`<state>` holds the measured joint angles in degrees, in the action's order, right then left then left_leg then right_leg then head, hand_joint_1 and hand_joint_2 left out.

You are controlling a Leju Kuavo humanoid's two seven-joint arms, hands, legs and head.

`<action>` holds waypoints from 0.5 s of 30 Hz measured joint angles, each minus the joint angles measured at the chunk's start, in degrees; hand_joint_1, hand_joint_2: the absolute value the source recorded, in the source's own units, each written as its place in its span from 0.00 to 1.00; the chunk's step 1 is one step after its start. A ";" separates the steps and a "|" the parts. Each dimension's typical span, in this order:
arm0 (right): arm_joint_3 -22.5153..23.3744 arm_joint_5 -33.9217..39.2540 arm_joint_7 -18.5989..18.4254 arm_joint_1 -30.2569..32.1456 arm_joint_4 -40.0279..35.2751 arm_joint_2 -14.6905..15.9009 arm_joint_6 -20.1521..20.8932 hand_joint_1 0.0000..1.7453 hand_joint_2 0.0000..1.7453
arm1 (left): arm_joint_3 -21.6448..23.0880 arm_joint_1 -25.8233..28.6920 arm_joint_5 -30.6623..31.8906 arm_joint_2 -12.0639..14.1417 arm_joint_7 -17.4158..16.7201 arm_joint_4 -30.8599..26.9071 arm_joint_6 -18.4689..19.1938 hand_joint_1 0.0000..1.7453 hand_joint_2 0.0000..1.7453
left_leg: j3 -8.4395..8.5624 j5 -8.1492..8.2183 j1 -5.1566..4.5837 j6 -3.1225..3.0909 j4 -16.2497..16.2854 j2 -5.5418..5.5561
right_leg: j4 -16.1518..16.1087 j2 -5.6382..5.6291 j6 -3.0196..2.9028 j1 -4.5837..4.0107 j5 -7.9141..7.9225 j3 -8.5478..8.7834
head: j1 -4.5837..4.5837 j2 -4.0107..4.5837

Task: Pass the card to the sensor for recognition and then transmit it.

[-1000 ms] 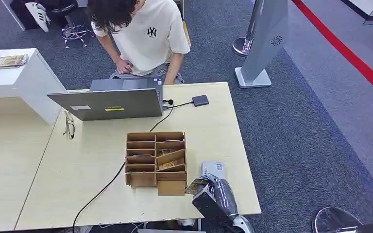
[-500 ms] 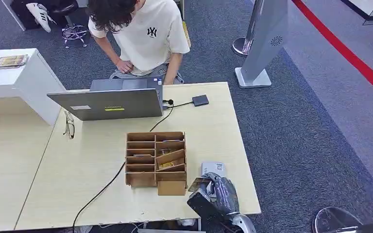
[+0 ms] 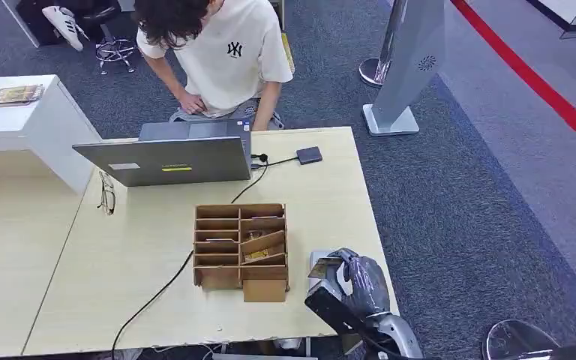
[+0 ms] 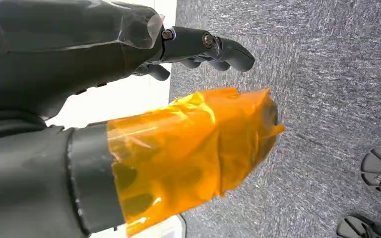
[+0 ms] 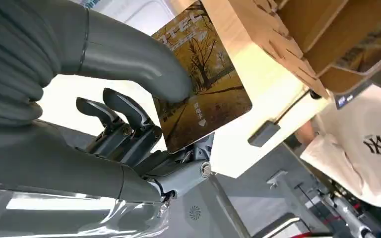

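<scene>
Right hand (image 3: 356,281) at the surface (image 3: 120,262) near edge, thumb and fingers (image 5: 129,119) clamped on the card (image 5: 201,84), card just beside the wooden organizer (image 3: 241,251), left hand (image 4: 129,44) over carpet, fingers apart, holding nothing

— What sort of floor is it?
— Grey carpet (image 3: 457,217), with a red line (image 3: 540,86) running slantwise across the upper right corner.

— And the furniture?
— A pale wooden table (image 3: 330,195) in the middle, a second one (image 3: 7,247) of the same wood touching its left side, and a white cabinet (image 3: 41,120) behind that. A silver-grey stand (image 3: 409,60) rises from the carpet beyond the table's far right corner, with a round metal base (image 3: 375,71) just beside it.

— Anyone about?
— A person (image 3: 221,56) in a cream T-shirt leans at the far edge. A chair base (image 3: 116,49) stands behind, at the top left
</scene>
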<state>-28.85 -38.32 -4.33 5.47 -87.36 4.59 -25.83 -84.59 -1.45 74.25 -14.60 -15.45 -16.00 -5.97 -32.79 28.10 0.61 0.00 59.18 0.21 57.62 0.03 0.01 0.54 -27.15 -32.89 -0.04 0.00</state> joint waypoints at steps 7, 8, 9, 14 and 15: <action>-0.90 -1.11 -0.68 -0.68 1.31 0.00 1.49 1.00 1.00 | 0.00 -0.01 0.81 0.09 -0.24 0.02 0.04 0.00 0.00 | -0.01 0.00 0.00 0.00 0.00 0.00 | 0.00 0.00 0.00 0.00 0.00 0.01 | 0.00 0.00; -1.20 -1.11 -0.78 -0.81 1.66 0.00 1.70 1.00 1.00 | 0.00 -0.01 0.87 0.13 -0.28 0.02 0.04 0.00 0.00 | -0.01 0.00 0.00 0.00 0.00 0.00 | 0.00 0.00 0.00 0.00 0.00 0.01 | 0.02 0.00; -1.38 -1.11 -0.87 -0.89 1.90 0.00 1.77 1.00 1.00 | 0.00 -0.02 0.94 0.15 -0.31 0.02 0.04 0.00 0.00 | -0.01 0.00 0.00 0.00 0.00 0.00 | 0.00 0.00 0.00 0.00 0.00 0.01 | 0.02 0.00; -2.18 -3.34 -2.68 -1.48 3.78 0.00 2.21 1.00 1.00 | 0.00 -0.03 1.57 0.26 -0.59 0.02 0.07 0.00 0.00 | -0.01 0.00 0.00 0.00 0.00 0.00 | 0.00 0.00 0.00 0.00 0.00 0.00 | 0.02 0.00; -2.34 -3.71 -2.97 -1.54 4.09 0.00 2.23 1.00 1.00 | 0.00 -0.03 1.68 0.28 -0.63 0.02 0.09 0.00 0.00 | -0.01 0.00 0.00 0.00 0.00 0.01 | 0.00 0.01 0.00 0.00 0.00 0.00 | 0.02 0.00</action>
<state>-31.19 -42.03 -7.30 3.94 -83.28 4.59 -23.61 -84.59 -1.48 75.93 -14.32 -16.09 -15.98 -5.88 -32.81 28.10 0.61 0.00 59.18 0.22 57.62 0.04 0.01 0.54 -27.15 -32.89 -0.02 0.00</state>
